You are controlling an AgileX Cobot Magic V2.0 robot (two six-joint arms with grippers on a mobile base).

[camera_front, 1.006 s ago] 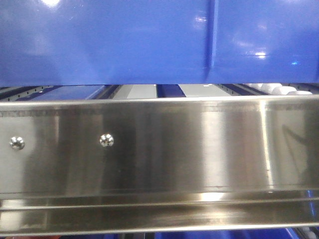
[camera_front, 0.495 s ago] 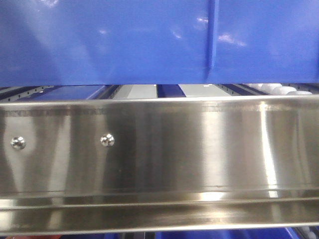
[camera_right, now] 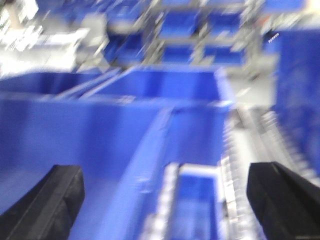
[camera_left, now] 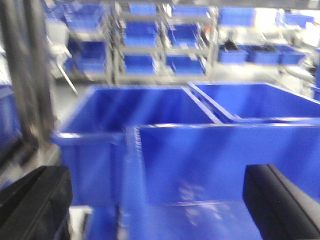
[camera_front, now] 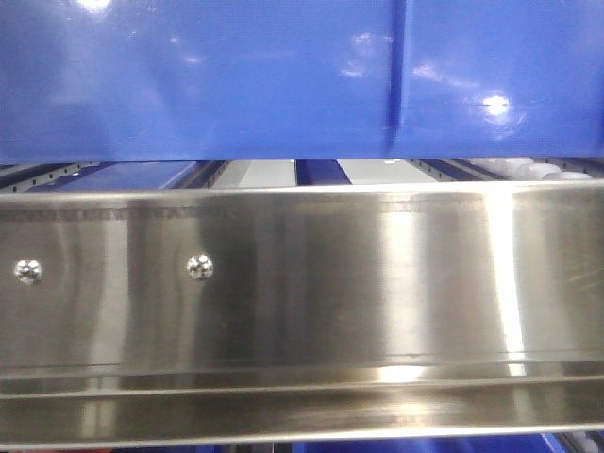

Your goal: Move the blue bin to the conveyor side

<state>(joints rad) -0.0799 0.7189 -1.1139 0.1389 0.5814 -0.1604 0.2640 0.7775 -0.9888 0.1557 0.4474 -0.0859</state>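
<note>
The blue bin [camera_front: 198, 80] is filling the top of the front view, its glossy ribbed wall hanging just above the front rail of the steel rack [camera_front: 302, 283], with white rollers [camera_front: 533, 170] peeking through the gap at the right. Whether it is resting on those rollers or riding slightly clear of them cannot be told. Both wrist views are smearing with motion. The left gripper [camera_left: 157, 200] is showing its dark fingers spread wide at the frame's lower corners with a blue wall between them, clamping nothing, and the right gripper [camera_right: 165, 197] is likewise gaping open over blue plastic. More bins on shelving [camera_left: 150, 65] are crowding the background, and the conveyor is not appearing in any view. Judging from this, the arms are probably closing in on the bin, so the step is calling for slowing down, seating each gripper squarely over the thickened rim on opposite sides, gripping evenly, and lifting level so the bin is clearing the rail without tipping or snagging a neighbouring bin [camera_left: 250, 100].
</note>
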